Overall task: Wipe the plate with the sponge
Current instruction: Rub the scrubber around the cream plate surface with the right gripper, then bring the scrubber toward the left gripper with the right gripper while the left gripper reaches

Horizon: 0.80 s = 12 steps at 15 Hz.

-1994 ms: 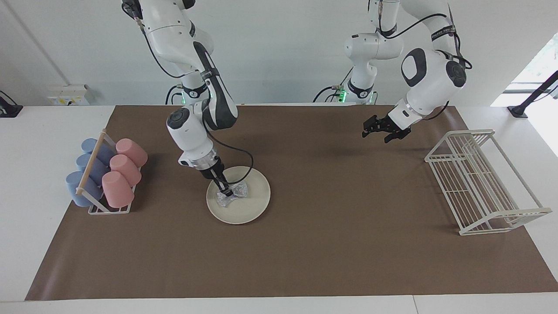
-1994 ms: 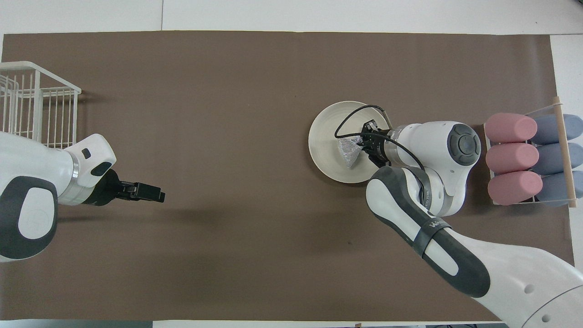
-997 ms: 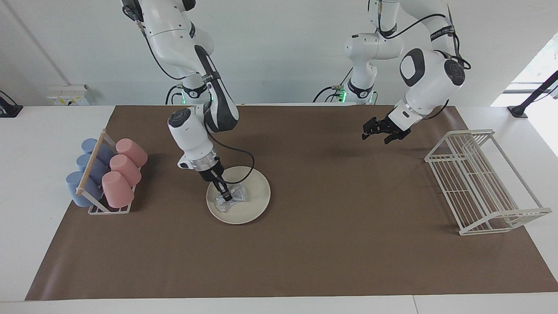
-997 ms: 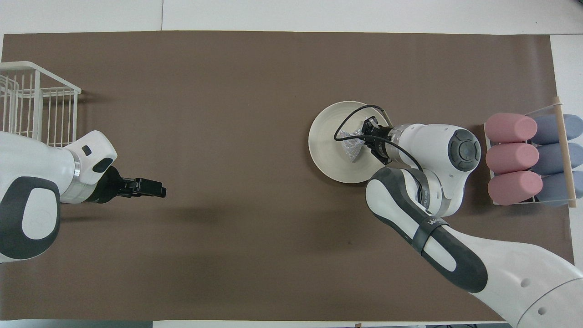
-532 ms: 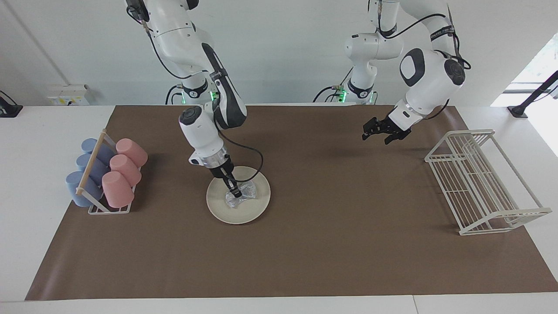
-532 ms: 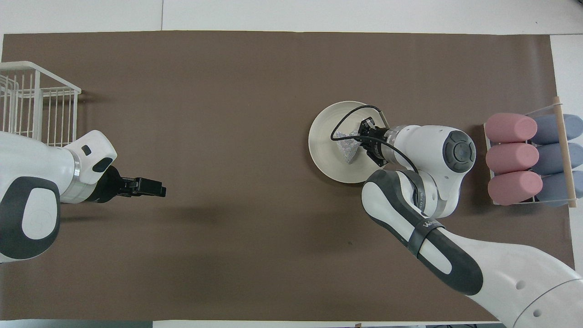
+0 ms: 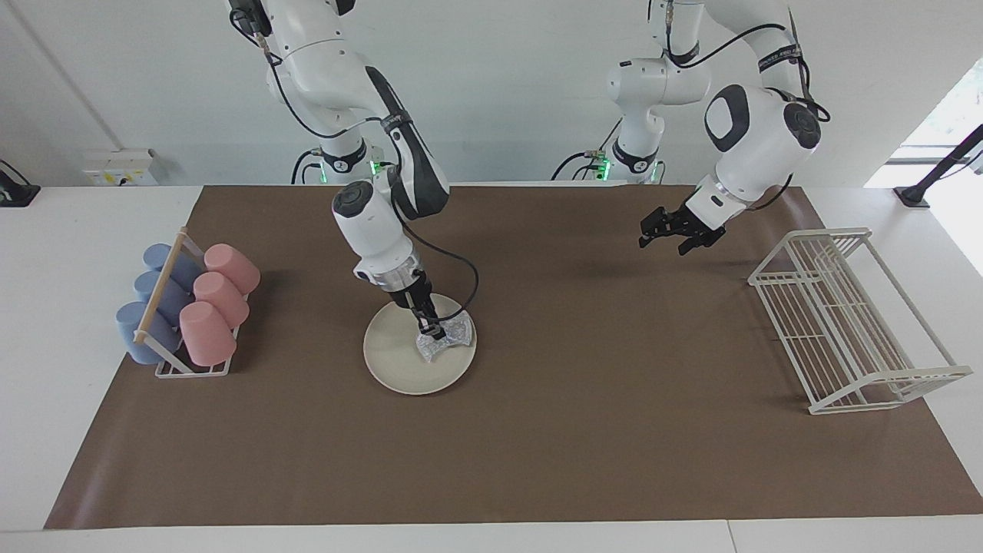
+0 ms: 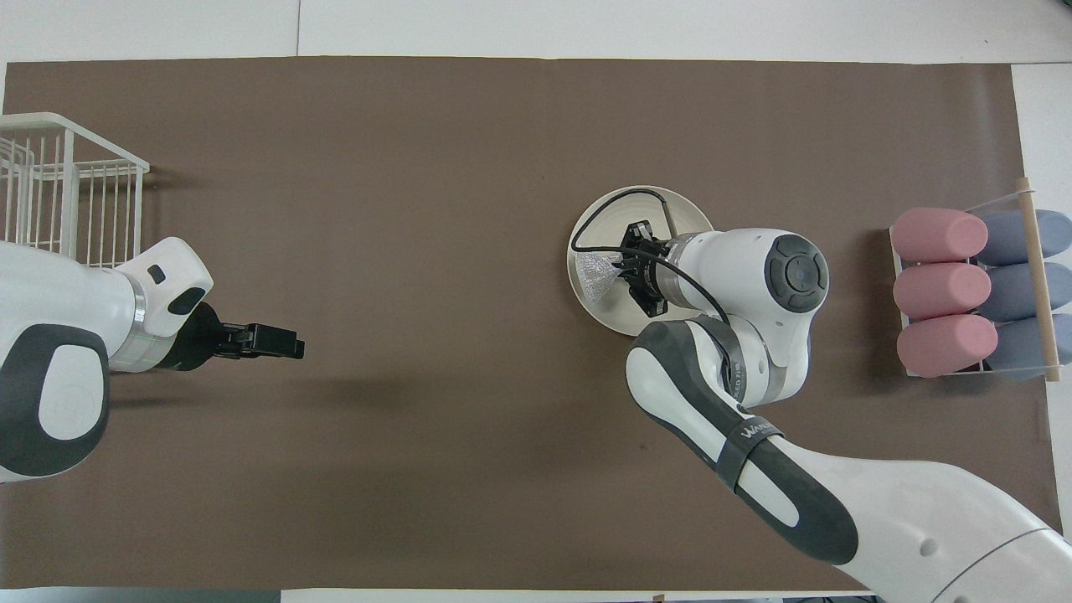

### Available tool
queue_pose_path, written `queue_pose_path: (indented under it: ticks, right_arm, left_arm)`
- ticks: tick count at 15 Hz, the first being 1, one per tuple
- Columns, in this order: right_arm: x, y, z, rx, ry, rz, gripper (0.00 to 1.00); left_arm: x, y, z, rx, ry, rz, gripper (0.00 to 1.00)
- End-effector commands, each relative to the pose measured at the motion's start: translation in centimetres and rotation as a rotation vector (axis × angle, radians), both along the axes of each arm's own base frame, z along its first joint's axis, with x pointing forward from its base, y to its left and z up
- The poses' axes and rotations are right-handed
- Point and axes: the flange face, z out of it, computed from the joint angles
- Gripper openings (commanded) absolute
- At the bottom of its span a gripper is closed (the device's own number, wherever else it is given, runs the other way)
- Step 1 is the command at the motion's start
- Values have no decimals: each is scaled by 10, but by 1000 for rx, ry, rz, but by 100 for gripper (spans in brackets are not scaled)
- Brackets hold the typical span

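Note:
The cream-white plate (image 7: 392,361) (image 8: 620,213) lies on the brown mat, toward the right arm's end of the table. The silvery sponge (image 7: 455,335) (image 8: 593,275) rests on the plate, at its rim on the side toward the left arm's end. My right gripper (image 7: 435,332) (image 8: 624,266) reaches steeply down and is shut on the sponge, pressing it onto the plate. Its forearm hides part of the plate in the overhead view. My left gripper (image 7: 674,233) (image 8: 280,342) waits open and holding nothing, in the air over bare mat beside the wire rack.
A rack of pink and blue cups (image 7: 188,307) (image 8: 971,289) stands at the right arm's end of the mat. A white wire rack (image 7: 845,315) (image 8: 67,193) stands at the left arm's end. The right arm's black cable arcs over the plate.
The right gripper has dragged the sponge across the plate, from the side near the cups toward the left arm's end. The left arm has barely moved.

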Motion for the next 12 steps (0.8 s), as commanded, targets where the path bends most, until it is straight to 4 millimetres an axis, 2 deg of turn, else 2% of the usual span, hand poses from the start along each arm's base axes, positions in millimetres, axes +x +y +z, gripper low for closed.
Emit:
queue_pose_path:
  ticks: [1, 3, 6, 9, 12]
  right_arm:
    - [7, 24, 58, 11, 46, -56, 0]
    - [7, 39, 99, -46, 58, -80, 0]
    - [2, 74, 167, -66, 106, -137, 0]
    - [-26, 117, 215, -95, 134, -171, 0]
    - [-57, 137, 245, -132, 128, -185, 0]
  left_arm:
    - [3, -4, 10, 21, -18, 22, 100]
    - [2, -10, 13, -1, 2, 68, 100]
    - [0, -32, 20, -195, 75, 237, 100]
    - [1, -48, 31, -391, 113, 328, 100]
    - [-1, -66, 47, -553, 182, 354, 100]
